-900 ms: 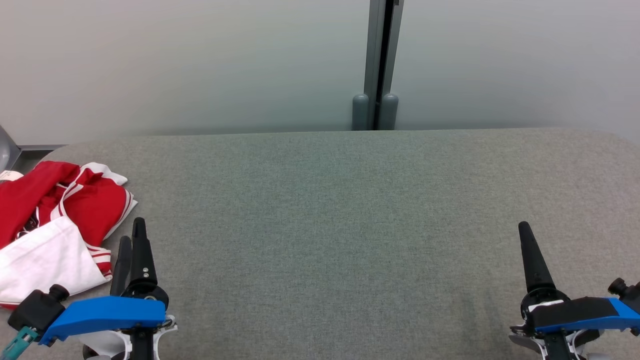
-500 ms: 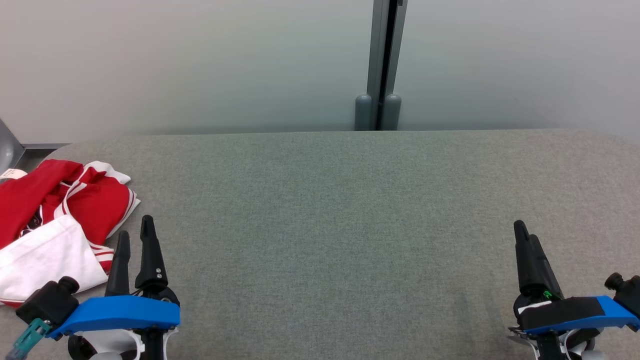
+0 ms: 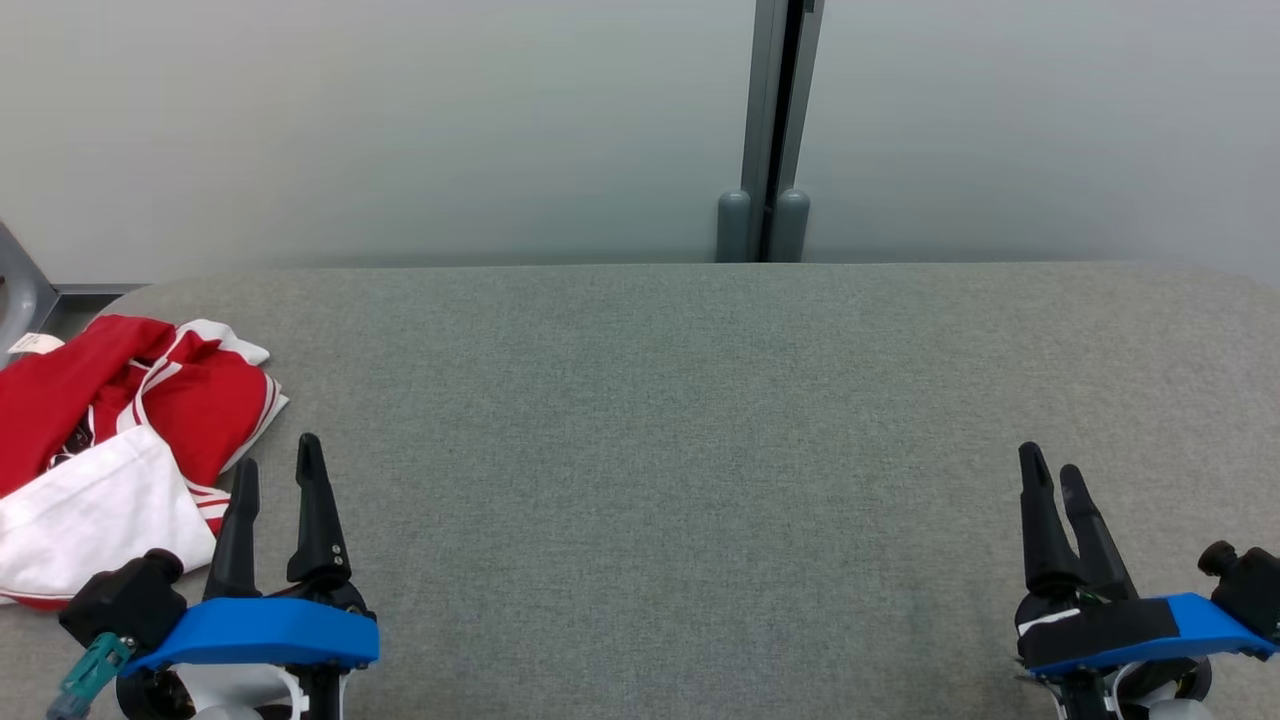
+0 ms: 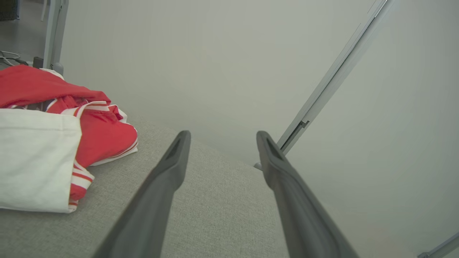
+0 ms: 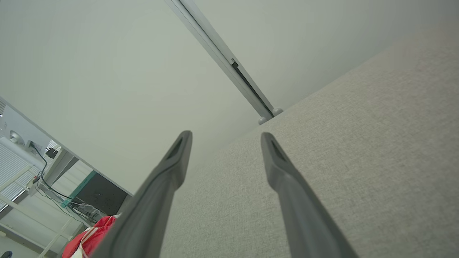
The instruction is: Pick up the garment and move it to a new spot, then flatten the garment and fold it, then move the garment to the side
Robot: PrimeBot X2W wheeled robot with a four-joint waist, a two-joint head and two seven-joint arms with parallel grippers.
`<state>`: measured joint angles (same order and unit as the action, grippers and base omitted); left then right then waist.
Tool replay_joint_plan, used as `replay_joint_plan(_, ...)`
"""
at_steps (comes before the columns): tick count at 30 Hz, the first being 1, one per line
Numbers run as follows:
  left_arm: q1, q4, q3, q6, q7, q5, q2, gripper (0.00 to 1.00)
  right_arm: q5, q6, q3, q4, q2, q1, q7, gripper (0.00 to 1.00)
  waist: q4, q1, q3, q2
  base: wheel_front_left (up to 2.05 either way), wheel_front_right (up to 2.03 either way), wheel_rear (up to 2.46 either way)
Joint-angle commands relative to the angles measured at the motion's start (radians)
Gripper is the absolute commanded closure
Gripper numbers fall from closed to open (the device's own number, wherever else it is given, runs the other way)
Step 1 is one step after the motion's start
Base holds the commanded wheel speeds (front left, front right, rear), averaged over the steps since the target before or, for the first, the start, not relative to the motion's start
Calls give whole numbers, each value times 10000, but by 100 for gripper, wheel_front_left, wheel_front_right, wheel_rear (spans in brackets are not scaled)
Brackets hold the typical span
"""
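Note:
A crumpled red and white garment (image 3: pixel 120 440) lies at the left end of the grey fabric table (image 3: pixel 680 420); it also appears at the left of the left wrist view as the garment (image 4: pixel 53 136), and a corner of the garment (image 5: pixel 91 238) peeks in at the bottom left of the right wrist view. My left gripper (image 3: pixel 277 462) stands open just right of the garment, apart from it, holding nothing. My right gripper (image 3: pixel 1050 468) is open over bare table at the lower right. In the wrist views the left gripper (image 4: pixel 222 138) and the right gripper (image 5: pixel 226 138) show spread fingers with nothing between them.
A pale partition wall with a grey vertical post (image 3: pixel 775 130) runs behind the table's far edge. A metal frame piece (image 3: pixel 20 285) stands off the table's left end. Shelving and cables (image 5: pixel 32 179) lie beyond that end.
The head camera has shifted slightly. My left gripper has turned and sits a little further right, and the right gripper's fingers now show apart.

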<state>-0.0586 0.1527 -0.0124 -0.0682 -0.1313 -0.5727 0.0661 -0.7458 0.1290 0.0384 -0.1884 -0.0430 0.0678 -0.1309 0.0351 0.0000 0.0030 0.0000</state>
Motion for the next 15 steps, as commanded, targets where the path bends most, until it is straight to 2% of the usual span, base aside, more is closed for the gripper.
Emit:
replay_joint_plan(1,-96,-69,62,4,-80,223,86,0,218,17,-28,103,-77,80,-85,0,4,0,2,0,0,0,0)
replay_joint_plan(15,-122,104,299,-3,-433,1626,135,0,1661,21,-88,16,-87,17,-438,0,98,0,-13,0,0,0,0)
